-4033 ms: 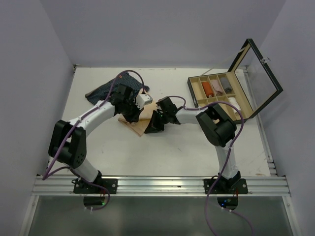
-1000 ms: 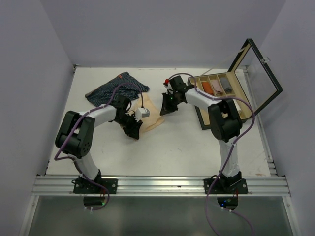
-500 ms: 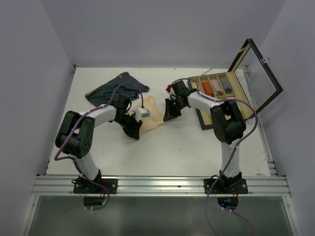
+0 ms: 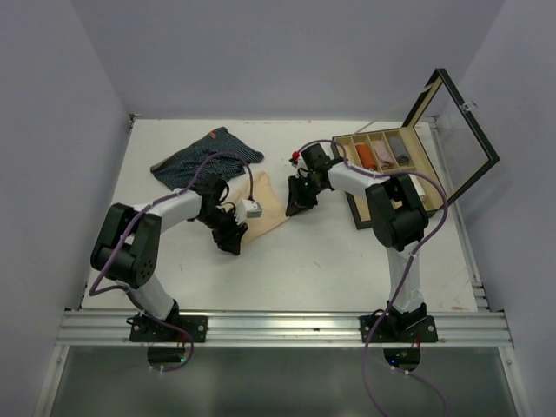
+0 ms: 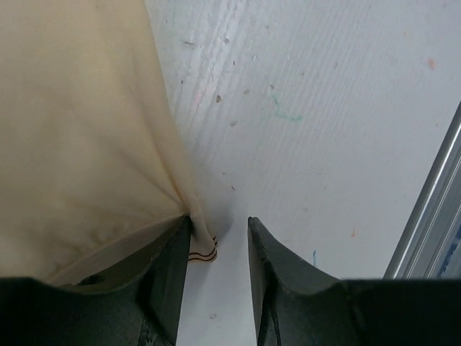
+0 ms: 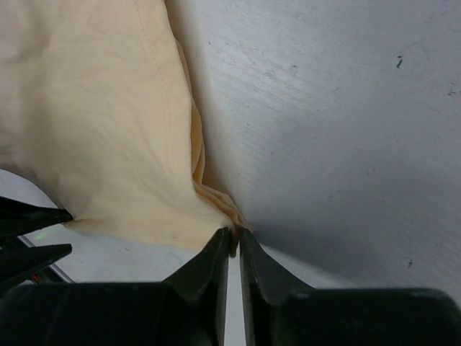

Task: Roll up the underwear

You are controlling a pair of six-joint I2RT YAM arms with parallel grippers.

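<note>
The beige underwear point(image 4: 265, 205) lies spread on the white table between my two grippers. My left gripper point(image 4: 231, 241) sits at its near corner. In the left wrist view that gripper point(image 5: 220, 220) is open, and the cloth point(image 5: 86, 130) has its striped hem corner against the left finger's inner side. My right gripper point(image 4: 295, 206) is at the far right corner. In the right wrist view it point(image 6: 235, 232) is shut on a bunched fold of the beige cloth point(image 6: 108, 130). The navy striped underwear point(image 4: 205, 156) lies crumpled at the back left.
A compartmented wooden box point(image 4: 382, 182) stands at the right with its glass lid point(image 4: 465, 139) raised, rolled things in its compartments. A metal rail point(image 5: 425, 216) runs along the table's near edge. Purple cables loop over both arms.
The right gripper has moved to the right with its corner of the beige cloth. The left gripper has slid toward the near edge and its jaws have widened.
</note>
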